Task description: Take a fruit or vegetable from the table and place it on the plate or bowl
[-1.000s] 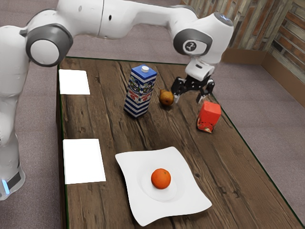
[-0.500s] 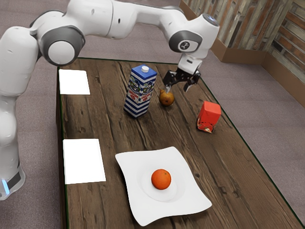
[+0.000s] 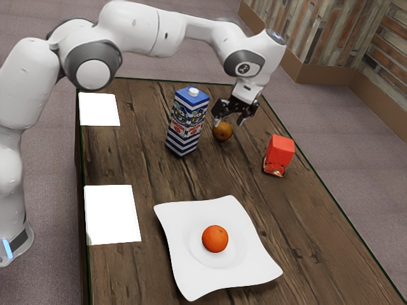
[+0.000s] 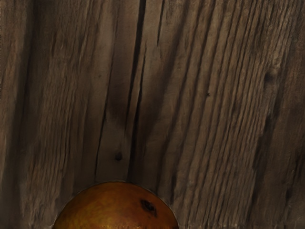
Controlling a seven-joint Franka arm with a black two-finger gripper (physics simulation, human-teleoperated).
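The dark wooden desk (image 3: pixel 305 216) carries everything. The white arm (image 3: pixel 178 28) comes in from the exterior view's left and reaches to the part of the desk near its far edge.

A white square plate (image 3: pixel 172 219) sits by the near edge with an orange (image 3: pixel 215 238) already in its middle. Two white sheets (image 3: pixel 112 214) lie along the edge on the exterior view's left. A blue-and-white carton (image 3: pixel 187 122) stands upright toward the far edge. A red box (image 3: pixel 278 154) lies close to the edge on the exterior view's right.

The brown pear (image 3: pixel 222 132) rests on the desk between carton and box, nearer the carton but apart from it. It is well away from the plate.

The gripper (image 3: pixel 227 121) hangs just above the pear with its fingers spread wide and holding nothing. One finger reaches toward the carton side and the other toward the box side.

The pear lies almost straight below the gripper, a touch toward the carton. In the wrist view the pear (image 4: pixel 114 205) shows as a rounded top just under the hand, bare desk (image 4: pixel 190 95) beyond it. I cannot tell which way its long axis runs.

The coming move, as I judge it, is a short straight descent with a slight shift toward the carton, so the open fingers come down on either side of the fruit.
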